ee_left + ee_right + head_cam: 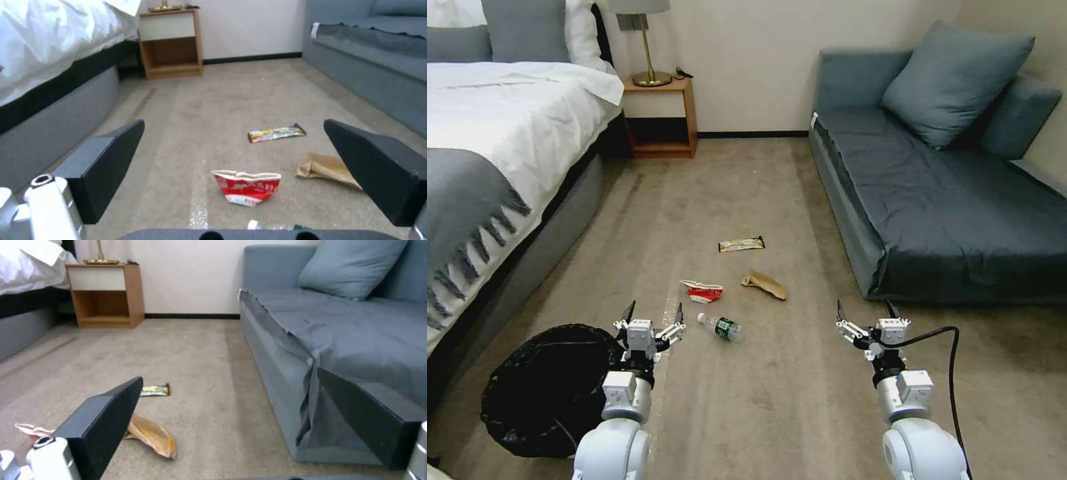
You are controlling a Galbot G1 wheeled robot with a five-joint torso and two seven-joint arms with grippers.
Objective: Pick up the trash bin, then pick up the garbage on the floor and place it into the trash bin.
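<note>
**Nothing lifted yet, all four pieces on the carpet**

Here I am with both arms out low in front of me, and neither has anything. My left gripper [652, 313] hangs with its fingers spread wide, just beside the trash bin [547, 390], which sits on the floor at my left by the bed [500, 133], black liner crinkled, not picked up. My right gripper [867, 312] is spread too, empty, near the sofa [960, 220].

Ahead lies the garbage: the crushed bottle [721, 327] nearest, the red-white carton [702, 291] just beyond it, the brown paper bag [764, 285] to its right, the snack wrapper [741, 245] farthest. I'd say the job is at its very start: bin first, then all four pieces.
</note>
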